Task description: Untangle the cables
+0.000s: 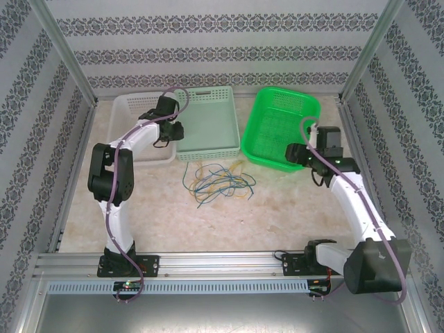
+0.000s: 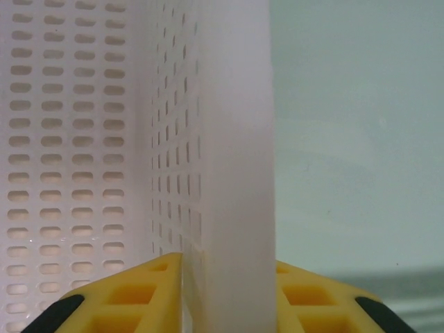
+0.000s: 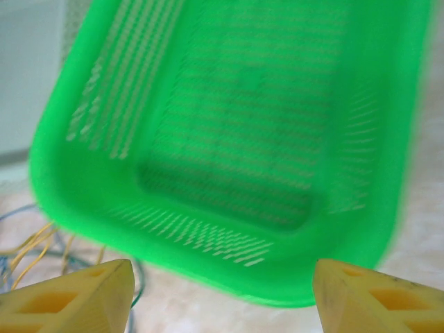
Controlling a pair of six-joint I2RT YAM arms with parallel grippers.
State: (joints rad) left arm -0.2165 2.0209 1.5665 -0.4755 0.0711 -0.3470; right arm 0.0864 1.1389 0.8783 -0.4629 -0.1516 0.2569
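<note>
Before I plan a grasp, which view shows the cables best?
Top external: the cables lie whole on the table. Right wrist catches yellow and blue strands lower left; left wrist faces a white basket wall.

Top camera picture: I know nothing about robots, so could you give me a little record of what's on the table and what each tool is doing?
cables: yellow, blue, green; one tangle on the table, touched by neither tool
baskets: white basket far left, pale basket beside it, green basket far right
left tool: closed on the white basket's wall
right tool: open, empty, by the green basket's near edge
</note>
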